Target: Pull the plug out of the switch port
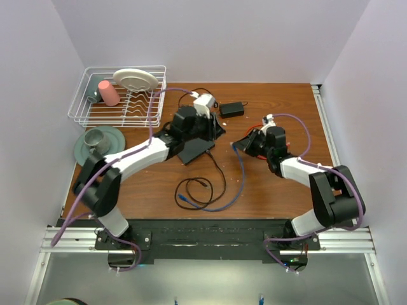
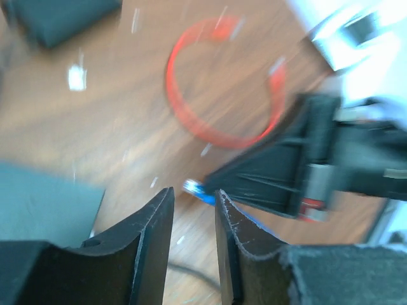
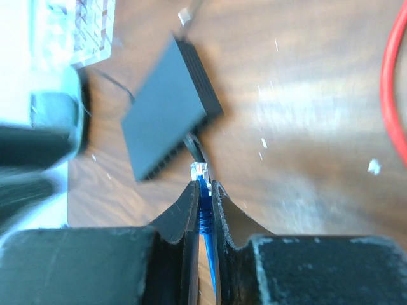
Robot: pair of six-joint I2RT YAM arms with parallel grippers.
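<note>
The right wrist view shows the grip: the right gripper is pressed together on the blue plug with a clear tip. The tip stands just beside the ribbed long edge of the thin flat matte-black switch, apart from it. A thin black cord leaves that same edge.

The left wrist view is blurred. The left gripper appears spread, with nothing between its fingers.

The top view shows the switch near the table centre, under the left arm. A coiled black cable lies in front of it. The small black power brick and red cable loop lie close by. The white wire dish rack is well apart.
</note>
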